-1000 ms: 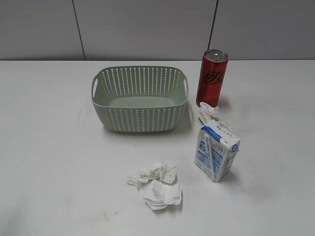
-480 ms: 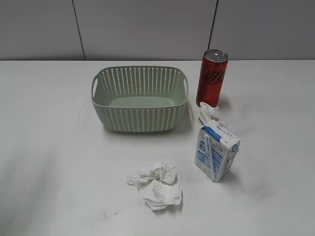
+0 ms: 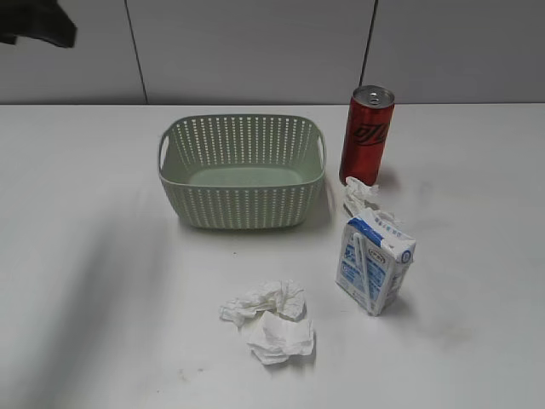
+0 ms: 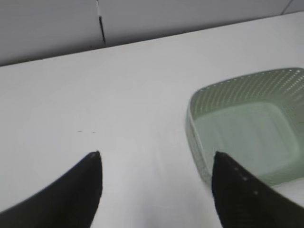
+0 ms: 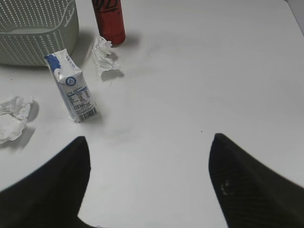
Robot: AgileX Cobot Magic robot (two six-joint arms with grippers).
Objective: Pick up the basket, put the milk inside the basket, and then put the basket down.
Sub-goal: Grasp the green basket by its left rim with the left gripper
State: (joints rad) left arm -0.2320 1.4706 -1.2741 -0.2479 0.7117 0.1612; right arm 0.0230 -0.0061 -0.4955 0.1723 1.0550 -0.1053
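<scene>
Sage-green basket [image 3: 243, 170]: sits empty and upright on the white table [image 3: 102, 298], nothing touching it; it lies toward the left arm's side, which suits that arm for the lift.
Milk [image 3: 373, 264]: white and blue carton standing upright on the table, in front of and to the right of the basket and apart from it; in the right wrist view it stands [image 5: 72, 87] ahead and to the left of that arm's fingers, so the right arm is the likely one to fetch it.
Left gripper [image 4: 156, 156]: spread wide and holding nothing, hanging over bare table with the basket's near corner [image 4: 202, 118] just off to its right; judged to be lining up on the rim or a handle cut-out.
Right gripper [image 5: 148, 140]: fingers parted, empty, high above open table and well away from the carton.
Red can [image 3: 366, 135]: upright just right of the basket's back corner, close enough that a lift should go straight up to avoid knocking it.
Tissues: one crumpled wad [image 3: 359, 196] between can and milk, two more [image 3: 268, 319] in front of the basket; clutter only.
Progress: judged at the very start, basket not yet gripped.
</scene>
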